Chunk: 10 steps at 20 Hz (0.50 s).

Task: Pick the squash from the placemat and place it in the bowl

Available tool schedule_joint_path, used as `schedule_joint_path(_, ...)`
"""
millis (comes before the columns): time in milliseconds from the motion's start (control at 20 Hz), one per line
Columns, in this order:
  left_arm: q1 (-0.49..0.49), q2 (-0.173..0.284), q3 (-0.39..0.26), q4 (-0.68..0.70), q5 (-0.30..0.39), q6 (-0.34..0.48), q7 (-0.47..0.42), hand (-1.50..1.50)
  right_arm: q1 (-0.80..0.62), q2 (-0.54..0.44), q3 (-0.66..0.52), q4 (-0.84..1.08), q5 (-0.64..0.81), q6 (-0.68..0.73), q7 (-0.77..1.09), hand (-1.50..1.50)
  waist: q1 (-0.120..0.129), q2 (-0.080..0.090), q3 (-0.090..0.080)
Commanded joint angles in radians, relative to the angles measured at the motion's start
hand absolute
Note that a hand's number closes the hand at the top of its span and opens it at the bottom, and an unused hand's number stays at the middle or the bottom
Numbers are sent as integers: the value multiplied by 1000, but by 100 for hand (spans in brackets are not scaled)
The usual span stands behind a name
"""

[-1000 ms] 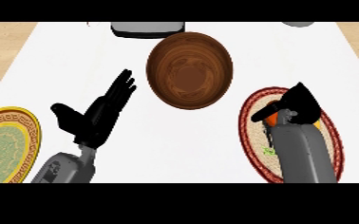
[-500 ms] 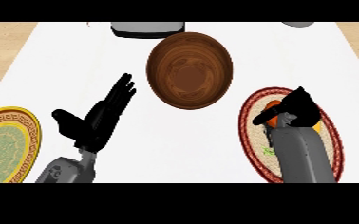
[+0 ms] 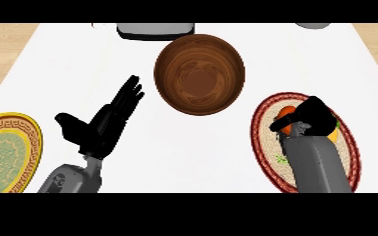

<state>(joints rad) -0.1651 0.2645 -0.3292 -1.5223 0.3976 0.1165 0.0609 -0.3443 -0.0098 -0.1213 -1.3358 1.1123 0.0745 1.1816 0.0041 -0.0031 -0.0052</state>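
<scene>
Robot hand on the right (image 3: pixel 314 117) curls down over the squash (image 3: pixel 286 113) on the placemat (image 3: pixel 267 145), its black fingers wrapped round the orange flesh so that only slivers show at either side; we judge the grasp to be made or nearly so, with the lift not yet begun. The wooden bowl (image 3: pixel 199 75) sits up and to the left of the placemat, near but apart from its rim. To do this step well, we would want the squash raised straight off the mat before any sideways travel (the bowl's near wall stands in the path), then carried over the bowl's middle and released low. Our left robot hand (image 3: pixel 100 125) rests open on the white bench (image 3: pixel 221 155), fingers straight, beside a yellow-rimmed plate (image 3: pixel 16 155).
</scene>
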Motion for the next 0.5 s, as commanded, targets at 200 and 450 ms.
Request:
schedule_joint_path(200, -20, -34, 47, 50, -20, -34, 1, 0, -71, 7, -26, 80, 49, -27, 73, 150, -3, 4, 5)
schedule_joint_path(450, 45, -20, 37, -41, -48, -30, 14, 0, -67, 9, -17, 140, 49, -60, 33, 150, 5, 3, 5)
